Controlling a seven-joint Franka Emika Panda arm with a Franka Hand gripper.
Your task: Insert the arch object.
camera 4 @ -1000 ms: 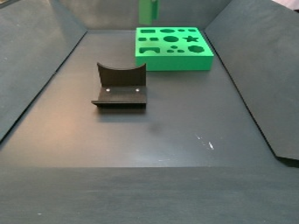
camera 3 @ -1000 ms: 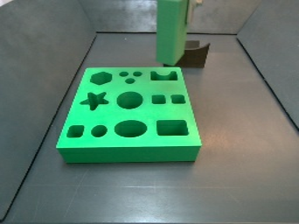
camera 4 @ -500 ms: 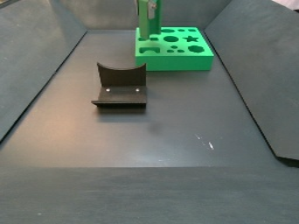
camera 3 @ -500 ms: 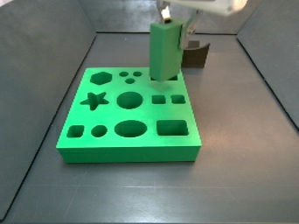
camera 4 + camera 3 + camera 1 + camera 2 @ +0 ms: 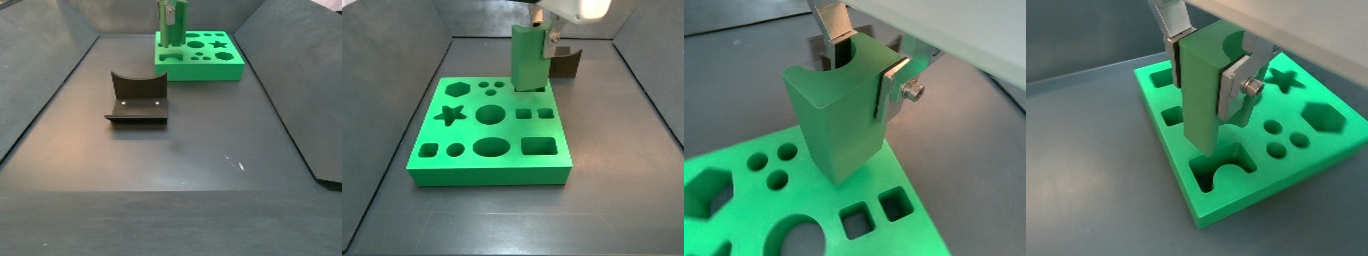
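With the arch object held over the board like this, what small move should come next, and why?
Probably a small turn and shift to line it up with its hole: the end effector grips the arch object upright, its lower end above the board, beside the arch-shaped hole.

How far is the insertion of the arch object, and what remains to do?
Done: the tool has the arch object gripped upright between its fingers, above the green board.
In hand: the column's lower end hangs above the board, not yet lined up with the arch-shaped hole at the board's corner; it has not entered.
Left: turning and lining it up with the hole, lowering it in and opening the tool.
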